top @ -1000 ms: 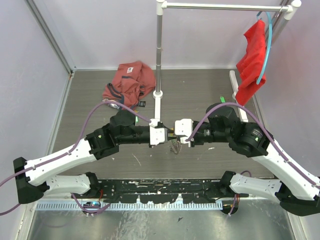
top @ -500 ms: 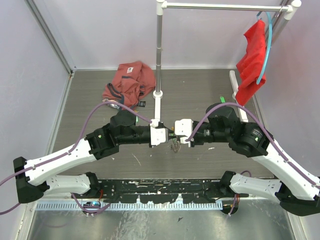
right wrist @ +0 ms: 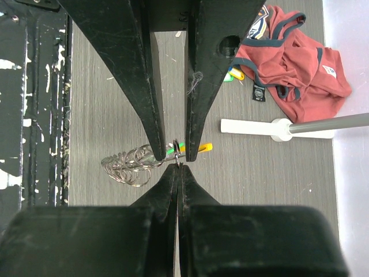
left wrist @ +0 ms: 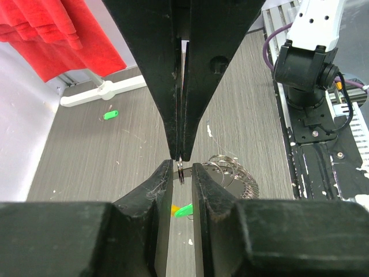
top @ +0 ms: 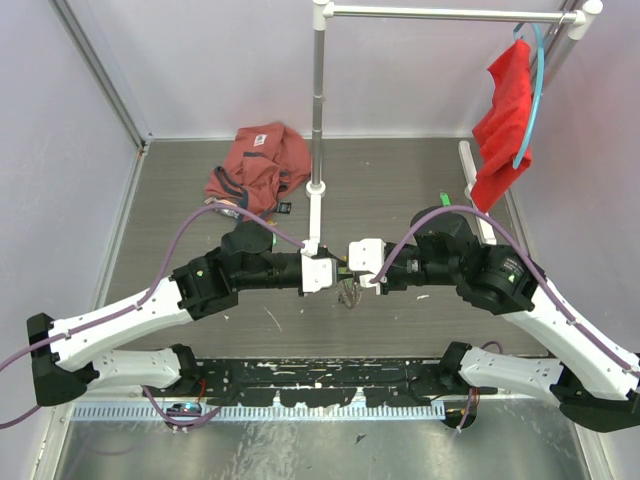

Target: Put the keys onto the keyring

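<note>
At mid-table my two grippers meet tip to tip. My right gripper [right wrist: 179,167] is shut on the thin edge-on loop of the keyring [right wrist: 177,148]. A bunch of silvery rings [right wrist: 128,164] hangs off the loop, with a green-tagged key [left wrist: 185,210] and a yellow-orange tag [right wrist: 203,148]. My left gripper [left wrist: 181,171] stands open, its fingers astride that loop without pinching it. The top view shows the bunch [top: 347,291] dangling under both grippers. A loose green-tagged key [left wrist: 109,115] lies on the table to the right. More tagged keys [right wrist: 233,74] lie by the reddish garment.
A crumpled reddish garment [top: 258,160] lies at the back left. A clothes rack pole on a white base [top: 316,190] stands just behind the grippers. A red cloth on a hanger [top: 505,110] hangs at the back right. A black perforated strip [top: 320,372] runs along the near edge.
</note>
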